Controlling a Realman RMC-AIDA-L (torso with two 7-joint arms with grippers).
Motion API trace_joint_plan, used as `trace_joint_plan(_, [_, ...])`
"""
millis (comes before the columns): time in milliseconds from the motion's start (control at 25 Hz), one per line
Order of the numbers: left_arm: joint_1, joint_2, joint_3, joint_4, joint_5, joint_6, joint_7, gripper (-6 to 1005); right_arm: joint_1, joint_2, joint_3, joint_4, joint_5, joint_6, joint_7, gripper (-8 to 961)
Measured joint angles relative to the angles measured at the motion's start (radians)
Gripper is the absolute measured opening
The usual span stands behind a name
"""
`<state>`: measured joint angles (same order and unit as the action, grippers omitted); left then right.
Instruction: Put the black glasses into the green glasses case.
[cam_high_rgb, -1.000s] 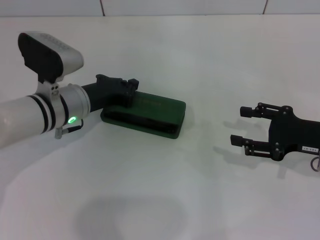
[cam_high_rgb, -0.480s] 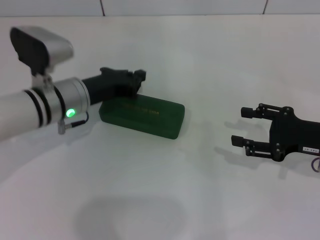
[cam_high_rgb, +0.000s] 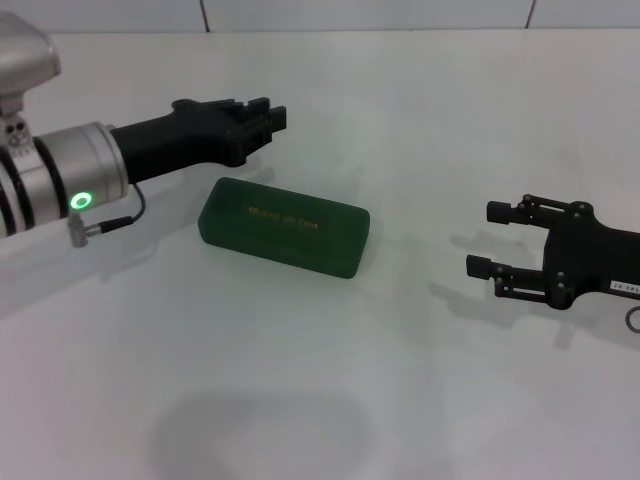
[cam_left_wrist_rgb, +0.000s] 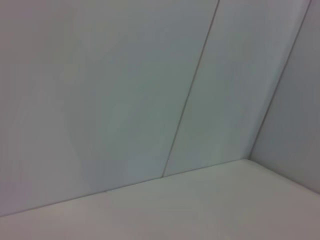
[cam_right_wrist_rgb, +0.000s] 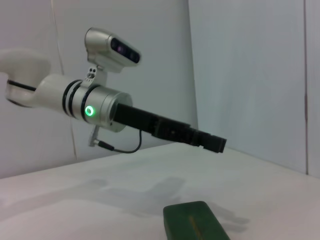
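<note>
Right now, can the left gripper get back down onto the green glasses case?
Probably yes. The left gripper hangs just beyond the closed green glasses case, nothing between them; the right gripper sits well off to the side.

Matt surfaces and brushed metal on a smooth white table

We are seeing the green glasses case (cam_high_rgb: 285, 227) showing a matt, slightly grainy hard shell with fine gold lettering on its lid, lying on the white table (cam_high_rgb: 420, 400), which is looking smooth and faintly satiny. The left gripper (cam_high_rgb: 262, 118) is showing matt black plastic, and the left arm (cam_high_rgb: 60, 175) behind it is gleaming as brushed silver metal with glossy white casing. The right gripper (cam_high_rgb: 480, 240) is appearing as matt black metal or plastic linkwork; we cannot tell which.
</note>
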<state>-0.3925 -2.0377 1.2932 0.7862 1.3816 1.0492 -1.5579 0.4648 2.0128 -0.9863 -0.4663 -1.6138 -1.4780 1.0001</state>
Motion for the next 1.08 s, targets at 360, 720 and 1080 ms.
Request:
trace_joint_plan(360, [0.052,0.042,-0.034,0.007,0.005,0.143,0.118,328,-0.013,-0.002,0.01,-0.037,0.035,-0.042,0.0,722])
trace_joint_plan(720, [0.195,0.055,-0.182,0.008,0.072,0.472,0.333,753,-0.081,-0.005,0.01,-0.104,0.026,-0.175,-0.048,722])
trace_joint_plan(1080, [0.29,0.03,-0.268,-0.014,0.248,0.514,0.351,876,-0.119,0.005,-0.013,0.049,0.016,-0.197,-0.195,722])
